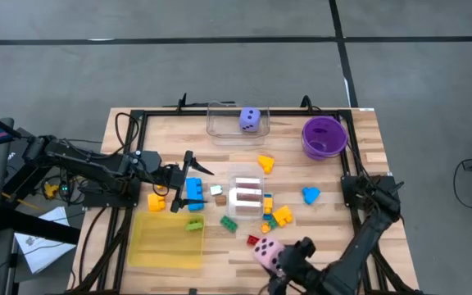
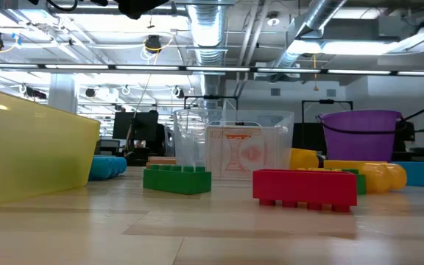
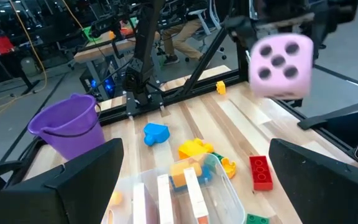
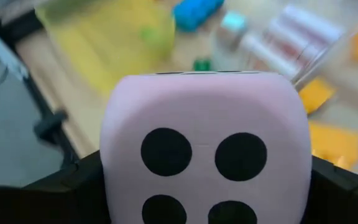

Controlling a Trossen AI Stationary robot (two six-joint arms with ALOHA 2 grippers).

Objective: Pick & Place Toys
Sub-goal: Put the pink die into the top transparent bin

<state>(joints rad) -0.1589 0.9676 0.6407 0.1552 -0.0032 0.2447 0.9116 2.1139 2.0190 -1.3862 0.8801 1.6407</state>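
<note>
A pink die (image 1: 267,252) with black dots hangs above the table's near edge, and my right gripper (image 1: 283,264) is shut on it. In the left wrist view the pink die (image 3: 281,65) is in the air, above a red brick (image 3: 260,172). My left gripper (image 1: 193,182) stands open at the table's left, over a blue brick (image 1: 194,192), holding nothing. Loose toys lie around a clear box (image 1: 247,192) of cards in the middle. Among them are green bricks (image 1: 195,224), yellow bricks (image 1: 281,216) and a blue shape (image 1: 310,195). My right gripper pinches the pink die between its two fingers (image 4: 73,186), one on each of two opposite faces (image 4: 114,155). It comes from the table's near right, slanting down. The die is lifted clear of the table, its several-dot face turned to the wrist camera.
A purple die (image 1: 250,120) sits in a clear box (image 1: 220,124) at the far edge, with a purple bowl (image 1: 324,136) to its right. A yellow see-through tray (image 1: 168,239) lies at the near left. A black frame (image 1: 138,115) borders the table.
</note>
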